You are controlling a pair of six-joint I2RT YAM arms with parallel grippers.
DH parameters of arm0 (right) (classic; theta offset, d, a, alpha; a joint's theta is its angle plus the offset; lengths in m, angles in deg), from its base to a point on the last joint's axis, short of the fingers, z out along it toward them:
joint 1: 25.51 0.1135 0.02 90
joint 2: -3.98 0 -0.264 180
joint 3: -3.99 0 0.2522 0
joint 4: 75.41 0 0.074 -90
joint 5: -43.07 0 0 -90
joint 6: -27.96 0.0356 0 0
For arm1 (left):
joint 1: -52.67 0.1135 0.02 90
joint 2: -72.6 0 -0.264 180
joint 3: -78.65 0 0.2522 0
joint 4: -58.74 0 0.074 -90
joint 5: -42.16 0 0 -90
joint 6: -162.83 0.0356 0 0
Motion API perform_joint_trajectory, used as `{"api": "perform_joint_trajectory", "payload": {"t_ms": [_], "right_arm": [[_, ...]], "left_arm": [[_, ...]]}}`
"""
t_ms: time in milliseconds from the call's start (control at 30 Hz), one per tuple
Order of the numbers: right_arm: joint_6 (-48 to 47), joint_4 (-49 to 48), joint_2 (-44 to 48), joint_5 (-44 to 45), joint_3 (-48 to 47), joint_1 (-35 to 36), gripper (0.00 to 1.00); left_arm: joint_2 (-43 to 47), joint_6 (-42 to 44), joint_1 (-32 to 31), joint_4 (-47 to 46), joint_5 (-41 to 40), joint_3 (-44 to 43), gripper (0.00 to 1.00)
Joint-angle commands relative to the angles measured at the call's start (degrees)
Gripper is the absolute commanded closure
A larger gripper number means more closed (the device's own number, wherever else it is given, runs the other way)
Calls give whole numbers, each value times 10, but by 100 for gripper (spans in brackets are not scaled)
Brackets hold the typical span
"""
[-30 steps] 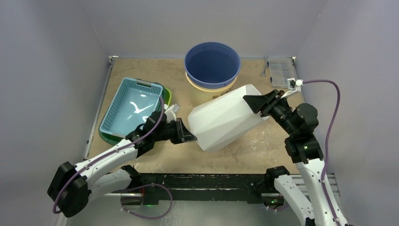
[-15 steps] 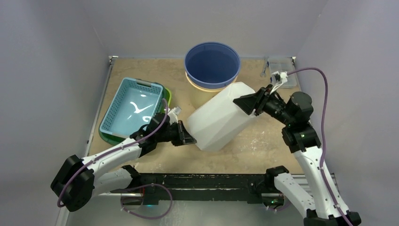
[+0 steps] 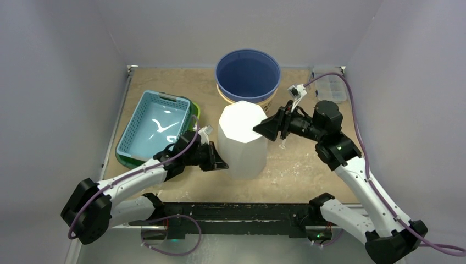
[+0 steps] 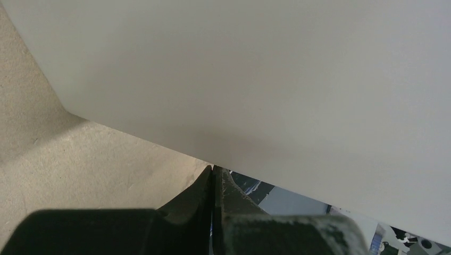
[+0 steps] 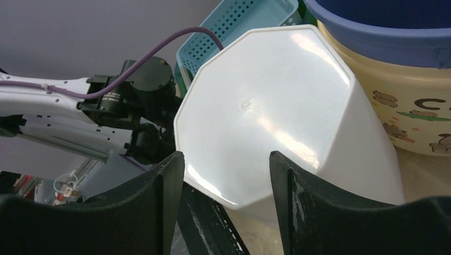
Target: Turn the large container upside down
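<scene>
The large white faceted container (image 3: 242, 140) stands on the table near the middle, its flat octagonal base facing up; it also shows in the right wrist view (image 5: 276, 117) and fills the left wrist view (image 4: 255, 79). My left gripper (image 3: 222, 164) is shut and empty, its tips at the container's lower left edge, as the left wrist view (image 4: 214, 170) shows. My right gripper (image 3: 260, 129) is open and empty, just right of the container's top edge; in the right wrist view (image 5: 226, 156) the container sits beyond the spread fingers.
A blue round tub (image 3: 248, 74) stacked on a cream bucket (image 5: 420, 106) stands behind the container. A light blue basket (image 3: 154, 126) on a green tray is at the left. A clear small-parts box (image 3: 331, 88) lies at the back right.
The container went from lying tilted between both grippers to standing base up. My right gripper swung left, ending open beside its top. My left gripper stayed low at its edge.
</scene>
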Motion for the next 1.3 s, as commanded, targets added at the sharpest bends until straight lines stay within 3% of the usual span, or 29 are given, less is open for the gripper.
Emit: {"api": "perform_joint_trajectory", "payload": {"t_ms": [0, 167, 333, 433, 533, 800, 933, 1033, 1100, 1267], "right_arm": [[-33, 79, -25, 43, -18, 7, 36], [-76, 109, -21, 69, -56, 9, 28], [-100, 118, -7, 86, -72, 9, 17], [-87, 106, -14, 63, -79, 14, 14], [-88, 128, -29, 95, -106, 32, 12], [-114, 194, -96, 309, -200, 195, 4], [-129, 206, -149, 558, -251, 360, 4], [-195, 170, -181, 705, -267, 468, 1], [-201, 163, -209, 776, -285, 489, 1], [-197, 163, -260, 843, -324, 490, 1]], "left_arm": [[4, 17, -1, -7, -18, -27, 100], [41, 29, -1, 61, -85, -53, 99], [97, 61, -2, 135, -151, -85, 70], [107, 96, -1, 205, -197, -119, 65], [119, 116, -1, 280, -268, -160, 58], [160, 90, 0, 325, -342, -178, 43], [163, 58, -1, 365, -376, -184, 32], [169, 43, -1, 412, -421, -209, 24], [178, 37, -1, 436, -451, -226, 18], [215, 20, 0, 480, -496, -242, 5]]}}
